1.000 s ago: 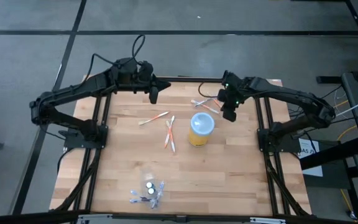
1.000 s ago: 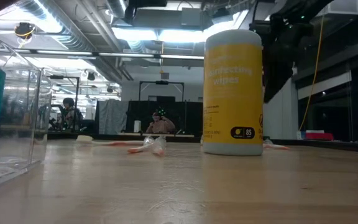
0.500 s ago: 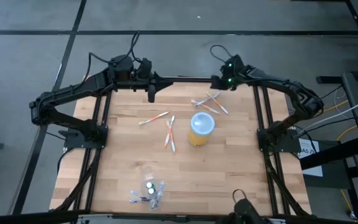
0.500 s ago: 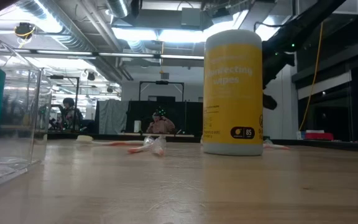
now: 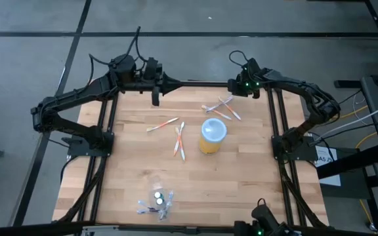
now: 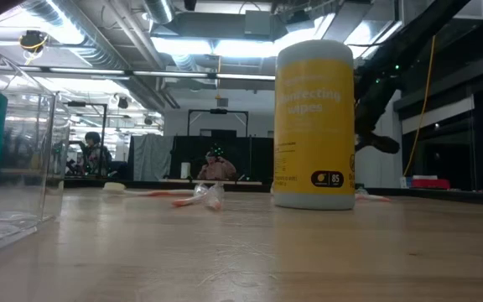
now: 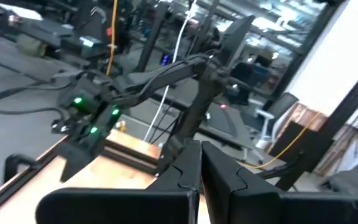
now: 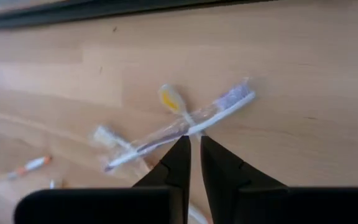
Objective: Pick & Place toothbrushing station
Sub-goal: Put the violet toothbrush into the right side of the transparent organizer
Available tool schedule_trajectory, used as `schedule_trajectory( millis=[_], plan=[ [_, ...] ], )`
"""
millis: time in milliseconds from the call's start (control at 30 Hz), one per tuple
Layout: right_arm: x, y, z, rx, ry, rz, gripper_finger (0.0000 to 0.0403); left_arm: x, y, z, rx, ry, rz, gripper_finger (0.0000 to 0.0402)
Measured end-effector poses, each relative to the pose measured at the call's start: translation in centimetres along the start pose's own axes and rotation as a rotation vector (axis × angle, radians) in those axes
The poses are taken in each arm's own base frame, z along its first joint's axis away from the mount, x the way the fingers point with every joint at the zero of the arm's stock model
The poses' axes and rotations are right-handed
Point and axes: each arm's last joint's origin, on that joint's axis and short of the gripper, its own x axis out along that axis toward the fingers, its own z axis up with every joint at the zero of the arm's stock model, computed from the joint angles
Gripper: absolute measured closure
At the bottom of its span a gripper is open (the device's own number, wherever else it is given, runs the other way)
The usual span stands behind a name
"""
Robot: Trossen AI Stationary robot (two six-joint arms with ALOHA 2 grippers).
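**Narrow gap over crossed brushes: risk of a double pick or a miss**

Right gripper (image 8: 192, 144): fingers parted by a sliver only, holding nothing, poised over the crossed toothbrushes (image 5: 220, 108) near the table's far right edge. Likely too narrow to straddle a brush without opening wider first; a straight descent could land a fingertip on a handle and skid it aside. Brushes lying across each other, some seemingly in clear wrap: could pinch two at once, or snag the wrap and drag the pile. Thin and flat on the wood, so hard to get under; could slip out on the lift. Yellow can (image 5: 211, 136) standing near the pile, toward the table's middle: could be bumped by a sweep inward.

Left gripper (image 7: 199, 163): fingers shut, empty, held high at the far left edge, pointing level across toward the right arm (image 7: 129, 87); waiting.

Right arm in the high view: reaching in from the right rail, wrist bent down over the pile, clear of the table (image 5: 241, 170).

Elsewhere: three more brushes (image 5: 176, 134) left of the can; clear box (image 5: 157, 202) with small items at the near edge, well apart from both grippers.
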Motion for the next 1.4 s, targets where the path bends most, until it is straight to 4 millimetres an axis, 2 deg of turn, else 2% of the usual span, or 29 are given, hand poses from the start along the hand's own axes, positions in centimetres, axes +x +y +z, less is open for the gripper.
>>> schedule_trajectory(
  millis=[367,533,967,1200,1400],
  plan=[
    [2.5,-1.4,0.6,0.286,0.053,-0.056,0.028,0.0,-0.6,0.8,0.027,-0.071,-0.082,0.0394],
    [3.3,-1.6,1.3,0.351,0.007,-0.046,0.0257,0.0,-0.9,1.1,0.032,-0.101,-0.102,0.0397],
    [5.6,-2.8,1.9,0.429,-0.004,-0.099,0.0254,-0.1,-1.2,1.7,-0.002,-0.16,-0.134,0.0395],
    [5.8,-3.0,2.1,0.449,-0.048,-0.127,0.0255,-0.2,-1.2,1.8,0.0,-0.167,-0.137,0.04],
    [5.7,-3.2,2.3,0.485,-0.076,-0.139,0.0287,-0.2,-1.2,1.8,0.001,-0.168,-0.137,0.0394]
  ],
)
